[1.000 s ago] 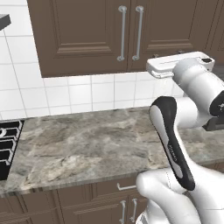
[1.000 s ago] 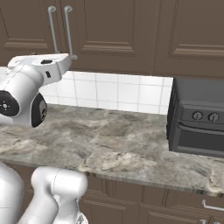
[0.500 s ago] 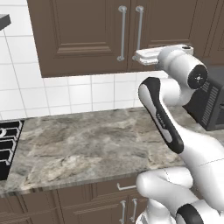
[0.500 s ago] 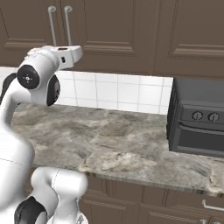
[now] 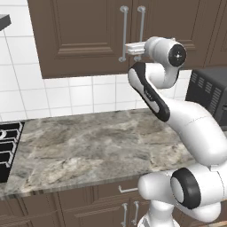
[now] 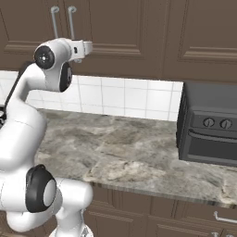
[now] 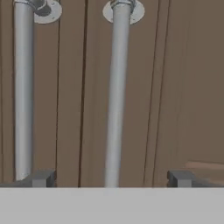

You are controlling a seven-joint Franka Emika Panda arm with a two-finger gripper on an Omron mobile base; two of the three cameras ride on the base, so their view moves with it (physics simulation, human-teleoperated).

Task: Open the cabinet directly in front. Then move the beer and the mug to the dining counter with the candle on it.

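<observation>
The dark brown cabinet (image 5: 88, 31) hangs directly ahead with both doors shut. Its two silver bar handles (image 5: 124, 33) run side by side down the middle seam. My gripper (image 5: 128, 48) is raised to the lower part of the handles and points at the doors. In the hand view the gripper (image 7: 111, 178) is open, and one bar handle (image 7: 116, 87) runs between the two fingertips (image 7: 41, 178) while the other handle (image 7: 24, 87) lies just outside them. From the right the gripper (image 6: 88, 47) sits just right of the handles (image 6: 71, 21). The beer and the mug are hidden; the dining counter is out of view.
Below the cabinet lies a grey-brown veined stone counter (image 5: 88, 146) backed by white tiles (image 5: 66, 95). A black oven-like appliance (image 6: 208, 125) stands at its right end. A black stove grate (image 5: 6, 148) sits at the left edge. Brown drawers (image 5: 111, 195) run under the top.
The arm has swung the open gripper left and up, from right of the handles to right against them. The cabinet doors have not moved.
</observation>
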